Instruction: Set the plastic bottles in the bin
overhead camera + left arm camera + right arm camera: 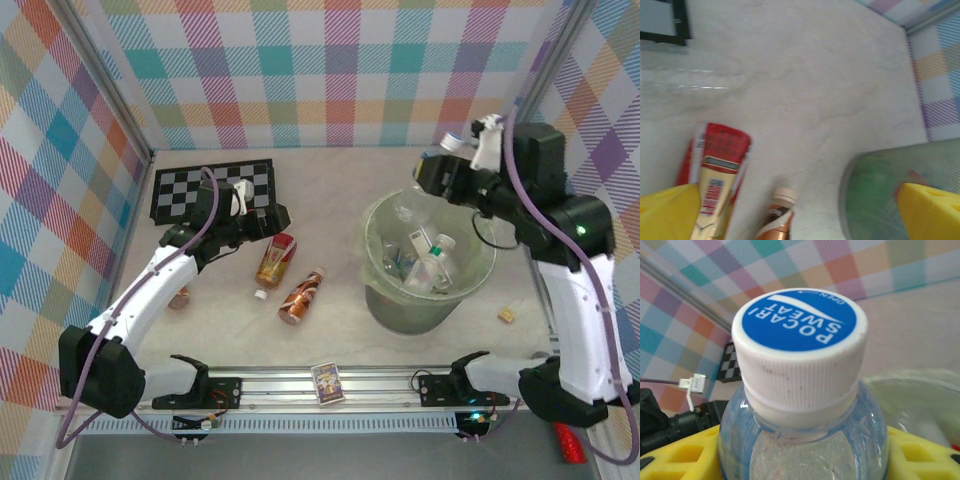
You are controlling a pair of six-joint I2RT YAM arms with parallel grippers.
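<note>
Presently, clear bottle [800, 430] is gripped by right gripper [443, 168], upper right; to be centred over bin [368, 250] before release. Left gripper [800, 215] spread wide.

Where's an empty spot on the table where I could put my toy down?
Best spot: the bare table between the checkerboard and the bin, by the back wall. There's also room in front, between the two bottles and the card box. It's crowded around those bottles, under the left arm, and inside the bin.
</note>
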